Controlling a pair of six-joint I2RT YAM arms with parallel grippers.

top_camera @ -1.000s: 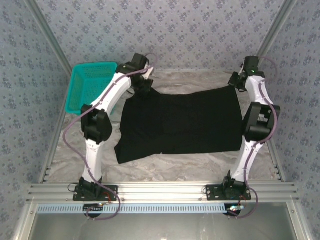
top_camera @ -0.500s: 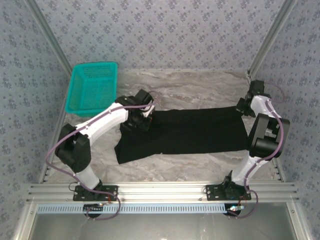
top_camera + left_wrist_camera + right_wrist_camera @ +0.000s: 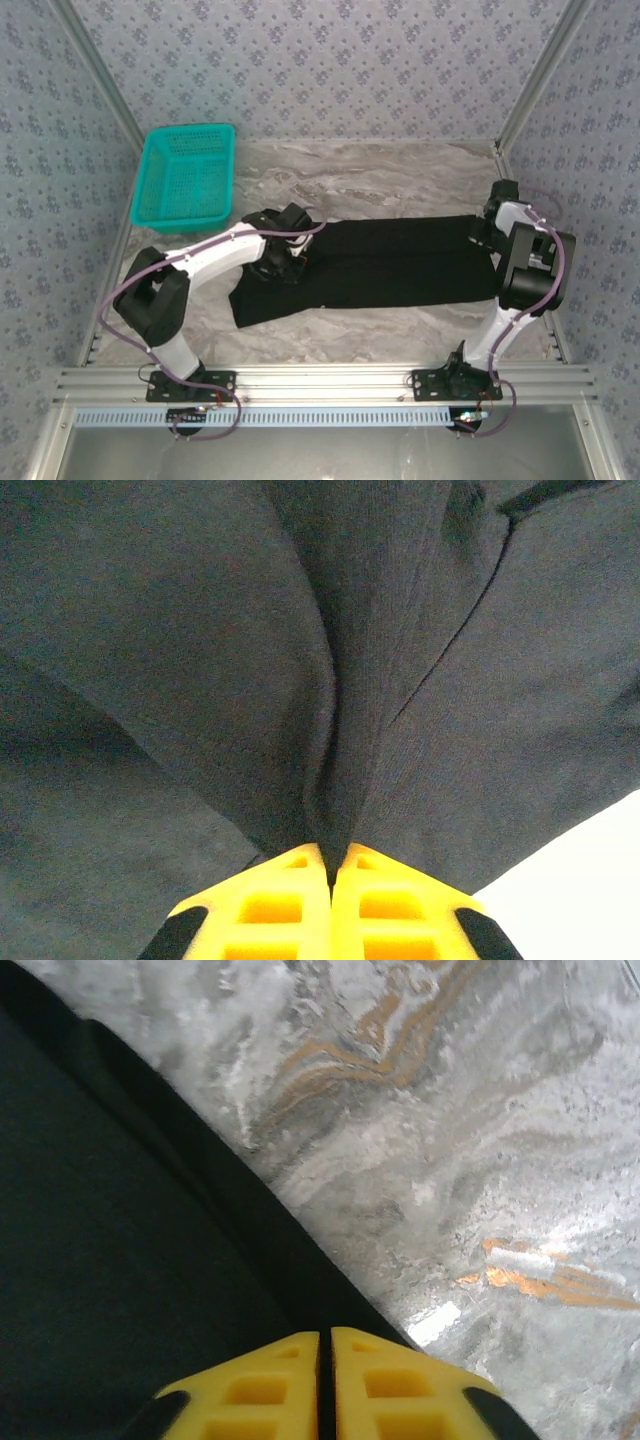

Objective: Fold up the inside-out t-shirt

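From above, the black t-shirt (image 3: 380, 265) lies as a long band across the middle of the marbled worktop (image 3: 380, 185), with a teal basket (image 3: 185, 175) at the far left corner and patterned walls (image 3: 330, 60) behind. The wrist cameras add detail: the left gripper (image 3: 330, 865) has its jaws clamped on a bunched ridge of cloth, while the right gripper (image 3: 325, 1345) is opening its jaws at the hem near the worktop's right edge. The left arm hides the band's left end.

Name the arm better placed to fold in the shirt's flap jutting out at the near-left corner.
Left. The left gripper is clamped on the t-shirt just beside that jutting flap, while the right gripper is releasing the shirt's opposite end.
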